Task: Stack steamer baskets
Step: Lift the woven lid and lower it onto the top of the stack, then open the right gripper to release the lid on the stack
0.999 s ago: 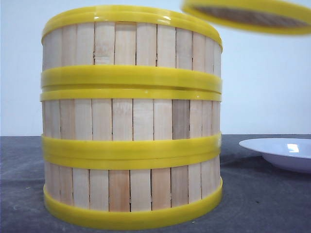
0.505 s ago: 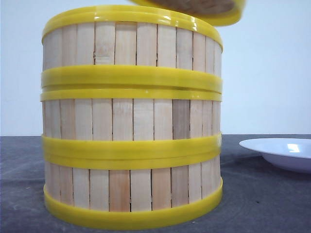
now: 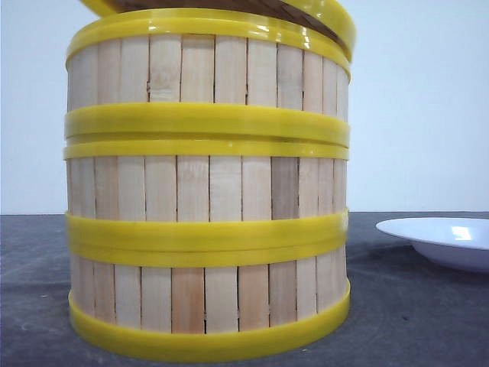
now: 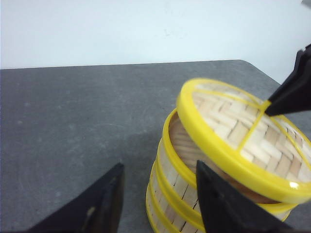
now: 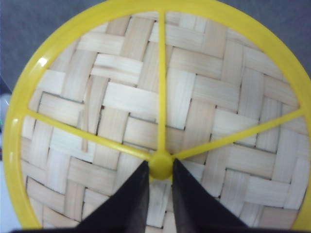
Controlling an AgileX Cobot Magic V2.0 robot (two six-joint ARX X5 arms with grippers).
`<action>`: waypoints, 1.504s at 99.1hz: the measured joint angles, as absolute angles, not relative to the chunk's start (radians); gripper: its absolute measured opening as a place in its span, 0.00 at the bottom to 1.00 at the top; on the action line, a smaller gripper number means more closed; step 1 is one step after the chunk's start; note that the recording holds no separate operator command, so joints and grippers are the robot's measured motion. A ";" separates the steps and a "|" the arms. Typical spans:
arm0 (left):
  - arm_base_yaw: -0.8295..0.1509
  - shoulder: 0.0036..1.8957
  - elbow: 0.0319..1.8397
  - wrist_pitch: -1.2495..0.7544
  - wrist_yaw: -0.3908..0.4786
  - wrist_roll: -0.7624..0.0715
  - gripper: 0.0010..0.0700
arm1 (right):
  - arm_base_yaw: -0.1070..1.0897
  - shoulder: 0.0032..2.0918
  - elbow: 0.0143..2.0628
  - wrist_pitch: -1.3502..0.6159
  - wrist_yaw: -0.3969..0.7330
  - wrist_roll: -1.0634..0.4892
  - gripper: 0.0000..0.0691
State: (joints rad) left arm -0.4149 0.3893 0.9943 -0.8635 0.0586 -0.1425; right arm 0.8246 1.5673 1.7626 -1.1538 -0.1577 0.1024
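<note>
Three steamer baskets stand stacked on the dark table: bottom [image 3: 206, 298], middle [image 3: 206, 187] and top [image 3: 206, 73]. The stack [image 4: 167, 182] also shows in the left wrist view. A flat woven yellow-rimmed lid [image 5: 121, 97] hangs tilted just over the top basket, its rim [image 3: 340, 23] showing above the stack's right side. My right gripper [image 5: 160, 167] is shut on the lid's yellow knob [image 5: 160, 164]. My left gripper [image 4: 159, 167] is open and holds nothing, close beside the stack, one finger [image 4: 218, 204] in front of the basket wall.
A white plate [image 3: 443, 238] sits on the table to the right of the stack. The dark grey table [image 4: 73, 111] stretches out left of the stack, with a pale wall behind it.
The lid, held by my right gripper, has moved left from the upper right and come down over the top of the stack. The baskets and plate have not moved.
</note>
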 joint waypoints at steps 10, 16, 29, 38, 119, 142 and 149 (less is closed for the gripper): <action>-0.415 0.389 0.994 -0.863 0.059 -0.142 0.38 | 0.827 1.574 1.763 -1.163 -0.155 0.101 0.07; -0.415 0.389 0.994 -0.863 0.059 -0.142 0.38 | 0.830 1.574 1.763 -1.163 -0.154 0.101 0.07; -0.415 0.389 0.994 -0.863 0.059 -0.142 0.38 | 0.831 1.576 1.763 -1.161 -0.153 0.101 0.07; -0.415 0.389 0.994 -0.862 0.059 -0.142 0.38 | 0.831 1.583 1.763 -1.145 -0.138 0.100 0.07; -0.415 0.389 0.994 -0.857 0.059 -0.142 0.38 | 0.862 1.642 1.763 -1.103 -0.120 0.094 0.07; -0.415 0.389 0.994 -0.857 0.059 -0.142 0.38 | 0.862 1.642 1.763 -1.103 -0.119 0.093 0.11; -0.415 0.389 0.994 -0.860 0.059 -0.142 0.38 | 0.863 1.642 1.763 -1.096 -0.121 0.093 0.25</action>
State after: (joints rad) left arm -0.4149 0.3893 0.9943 -0.8597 0.0586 -0.1425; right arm 0.8627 1.6424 1.7626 -1.0962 -0.1211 0.0933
